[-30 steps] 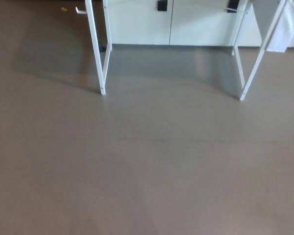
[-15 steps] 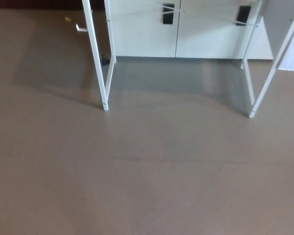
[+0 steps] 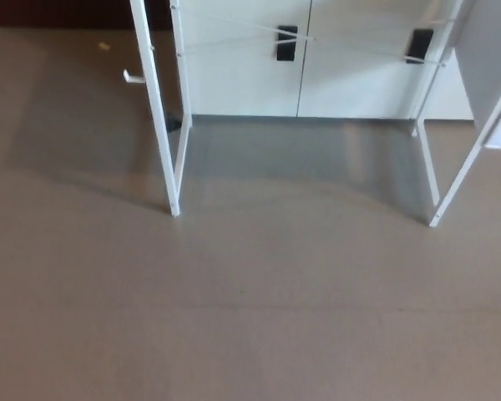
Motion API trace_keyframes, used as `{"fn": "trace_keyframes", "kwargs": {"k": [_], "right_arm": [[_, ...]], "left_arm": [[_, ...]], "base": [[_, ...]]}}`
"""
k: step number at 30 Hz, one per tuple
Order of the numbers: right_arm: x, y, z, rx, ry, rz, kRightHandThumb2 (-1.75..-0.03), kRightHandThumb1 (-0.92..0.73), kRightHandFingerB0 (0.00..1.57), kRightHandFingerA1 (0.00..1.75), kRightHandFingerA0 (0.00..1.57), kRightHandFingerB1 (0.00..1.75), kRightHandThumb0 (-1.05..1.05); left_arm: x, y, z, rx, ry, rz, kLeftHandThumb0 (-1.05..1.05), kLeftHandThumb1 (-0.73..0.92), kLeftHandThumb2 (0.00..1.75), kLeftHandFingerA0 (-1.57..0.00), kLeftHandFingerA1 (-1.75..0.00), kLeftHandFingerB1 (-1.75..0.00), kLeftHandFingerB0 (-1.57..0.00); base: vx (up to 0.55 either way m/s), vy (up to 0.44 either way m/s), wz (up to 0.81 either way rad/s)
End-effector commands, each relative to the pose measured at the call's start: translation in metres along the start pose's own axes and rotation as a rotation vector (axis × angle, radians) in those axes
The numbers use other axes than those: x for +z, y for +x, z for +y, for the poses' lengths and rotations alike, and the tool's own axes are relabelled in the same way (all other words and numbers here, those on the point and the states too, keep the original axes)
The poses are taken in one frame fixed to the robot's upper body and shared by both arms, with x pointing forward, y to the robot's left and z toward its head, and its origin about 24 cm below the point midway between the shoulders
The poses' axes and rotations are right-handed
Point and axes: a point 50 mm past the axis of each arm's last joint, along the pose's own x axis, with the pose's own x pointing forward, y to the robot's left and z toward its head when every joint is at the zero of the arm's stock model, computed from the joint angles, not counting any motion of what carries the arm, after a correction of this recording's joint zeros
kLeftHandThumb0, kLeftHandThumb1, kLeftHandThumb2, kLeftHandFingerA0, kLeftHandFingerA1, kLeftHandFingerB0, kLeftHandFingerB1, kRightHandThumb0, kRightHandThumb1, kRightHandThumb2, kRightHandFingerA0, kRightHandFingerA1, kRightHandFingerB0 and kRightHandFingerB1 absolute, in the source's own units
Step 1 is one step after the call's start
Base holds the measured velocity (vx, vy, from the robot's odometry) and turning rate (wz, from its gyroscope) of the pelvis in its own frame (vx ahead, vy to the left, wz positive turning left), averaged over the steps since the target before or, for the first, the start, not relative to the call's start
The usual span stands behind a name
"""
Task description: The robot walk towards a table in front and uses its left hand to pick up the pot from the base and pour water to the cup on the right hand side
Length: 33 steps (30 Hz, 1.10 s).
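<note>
As the whole view has slid so the white metal bench legs (image 3: 157, 109) sit lower toward six o'clock, the walk-up continues; neither hand shows, so finger state is unknowable, and pot and cup remain out of view.

table (image 3: 160, 125): only white legs show, top cut off by upper edge | cabinet (image 3: 242, 67): upper part cut off

Neither robot hand shows in the head view; no arm, wrist or forearm of the robot enters the picture from either side.
</note>
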Motion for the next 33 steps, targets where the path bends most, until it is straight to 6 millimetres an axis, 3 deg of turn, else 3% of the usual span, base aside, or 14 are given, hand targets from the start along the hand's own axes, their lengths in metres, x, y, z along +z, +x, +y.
{"fn": "trace_keyframes", "kwargs": {"k": [1, 3, 9, 11, 17, 18, 24, 25, 27, 33], "right_arm": [[0.002, -0.002, -0.004, -0.004, -0.031, -0.007, -0.79, -0.22, 0.46, 0.81, 0.60, 0.72, -0.35], [0.001, -0.002, -0.004, -0.002, -0.034, -0.002, -0.79, -0.23, 0.47, 0.81, 0.55, 0.72, -0.33], [0.001, -0.001, -0.002, -0.004, -0.055, 0.001, -0.75, -0.23, 0.54, 0.83, 0.63, 0.74, -0.37], [0.000, -0.001, -0.002, -0.003, -0.058, 0.003, -0.84, -0.18, 0.57, 0.81, 0.62, 0.76, -0.39], [-0.004, -0.002, -0.002, 0.022, -0.094, 0.019, -0.87, -0.22, 0.56, 0.82, 0.62, 0.76, -0.38], [-0.005, -0.002, -0.002, 0.021, -0.095, 0.020, -0.79, -0.26, 0.55, 0.82, 0.60, 0.75, -0.40], [-0.010, -0.004, -0.004, 0.014, -0.112, 0.034, -0.79, -0.28, 0.54, 0.81, 0.61, 0.73, -0.40], [-0.011, -0.004, -0.004, 0.011, -0.096, 0.036, -0.86, -0.21, 0.60, 0.82, 0.64, 0.77, -0.34], [-0.010, -0.003, -0.003, 0.005, -0.073, 0.036, -0.82, -0.17, 0.64, 0.82, 0.64, 0.79, -0.36], [-0.007, -0.002, -0.001, 0.009, -0.105, 0.029, -0.85, -0.21, 0.58, 0.80, 0.63, 0.76, -0.39]], "left_arm": [[0.003, -0.002, 0.004, -0.001, 0.020, -0.013, -0.09, 0.46, 0.53, -0.62, -0.45, -0.41, -0.48], [0.003, -0.002, 0.004, 0.002, 0.024, -0.015, -0.10, 0.45, 0.53, -0.63, -0.45, -0.41, -0.49], [0.002, -0.002, 0.004, 0.029, 0.014, -0.013, -0.09, 0.43, 0.52, -0.67, -0.46, -0.42, -0.51], [0.001, -0.002, 0.003, 0.025, 0.019, -0.013, -0.10, 0.44, 0.52, -0.66, -0.46, -0.41, -0.51], [-0.005, -0.006, 0.007, 0.030, 0.029, 0.009, -0.12, 0.45, 0.53, -0.64, -0.45, -0.42, -0.51], [-0.006, -0.006, 0.008, 0.036, 0.024, 0.011, -0.11, 0.44, 0.53, -0.65, -0.46, -0.42, -0.53], [-0.012, -0.009, 0.011, 0.054, 0.016, 0.036, -0.06, 0.46, 0.53, -0.64, -0.45, -0.41, -0.51], [-0.013, -0.010, 0.011, 0.053, 0.017, 0.035, -0.09, 0.44, 0.53, -0.65, -0.46, -0.42, -0.51], [-0.013, -0.010, 0.011, 0.054, 0.015, 0.029, -0.09, 0.44, 0.52, -0.67, -0.46, -0.42, -0.53], [-0.009, -0.009, 0.010, 0.049, 0.018, 0.021, -0.09, 0.45, 0.53, -0.66, -0.46, -0.42, -0.53]], "base": [[0.24, 0.121, -0.01], [0.22, 0.082, 0.08], [0.22, -0.041, 0.10], [0.27, -0.150, 0.19], [0.33, -0.003, 0.23], [0.17, -0.094, -0.06], [0.19, 0.025, -0.07], [0.31, 0.136, -0.05], [0.37, 0.139, 0.14], [0.35, 0.071, -0.10]]}}
